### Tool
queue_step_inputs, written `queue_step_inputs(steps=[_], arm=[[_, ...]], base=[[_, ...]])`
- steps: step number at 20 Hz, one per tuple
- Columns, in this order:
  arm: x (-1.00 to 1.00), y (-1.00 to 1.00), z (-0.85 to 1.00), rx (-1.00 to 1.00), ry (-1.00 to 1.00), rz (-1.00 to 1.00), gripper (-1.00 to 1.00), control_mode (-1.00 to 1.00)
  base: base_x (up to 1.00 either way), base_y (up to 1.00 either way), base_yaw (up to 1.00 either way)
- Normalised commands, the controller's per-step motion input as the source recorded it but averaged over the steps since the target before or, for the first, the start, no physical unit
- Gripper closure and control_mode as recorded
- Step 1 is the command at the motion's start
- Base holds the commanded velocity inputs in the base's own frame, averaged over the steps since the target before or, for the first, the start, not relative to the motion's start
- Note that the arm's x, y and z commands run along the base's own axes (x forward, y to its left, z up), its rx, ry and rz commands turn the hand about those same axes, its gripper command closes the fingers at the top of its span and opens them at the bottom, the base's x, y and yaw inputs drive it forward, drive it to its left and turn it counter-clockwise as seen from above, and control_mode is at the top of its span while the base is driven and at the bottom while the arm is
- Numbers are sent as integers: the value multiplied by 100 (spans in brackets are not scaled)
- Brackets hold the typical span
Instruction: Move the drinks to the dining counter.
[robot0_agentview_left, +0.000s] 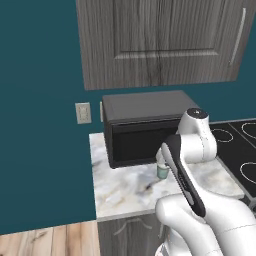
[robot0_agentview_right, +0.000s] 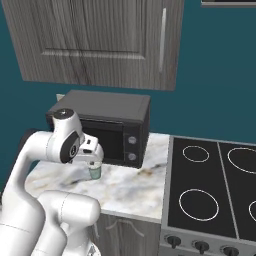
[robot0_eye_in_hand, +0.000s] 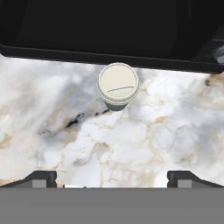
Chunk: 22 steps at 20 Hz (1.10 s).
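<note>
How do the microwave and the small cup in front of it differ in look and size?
The microwave is a large black box with a dark door and knobs; the cup is small and round, with a cream lid over a greenish body. The microwave sits at the back by the wall; the cup stands in front of it, under the open end effector. Both rest on the marble worktop.

The arm (robot0_agentview_left: 200, 200) at the lower right of the left base view has smooth, rounded white shells with a glossy look. A long black band runs along one link. The round joint cap on top is dark grey.
</note>
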Motion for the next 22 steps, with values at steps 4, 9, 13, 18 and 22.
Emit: queue_step_inputs(steps=[4,9,13,18,22], arm=[[13,0,-23,0,0,3,-100,-100],[21,0,-27,2,0,4,-100,-100],[21,0,-18,0,-2,4,-100,-100],[32,0,-14,0,0,3,-100,-100],[32,0,-6,0,0,3,-100,-100]], base=[[0,0,0],[0,0,0],[0,0,0],[0,0,0],[0,0,0]])
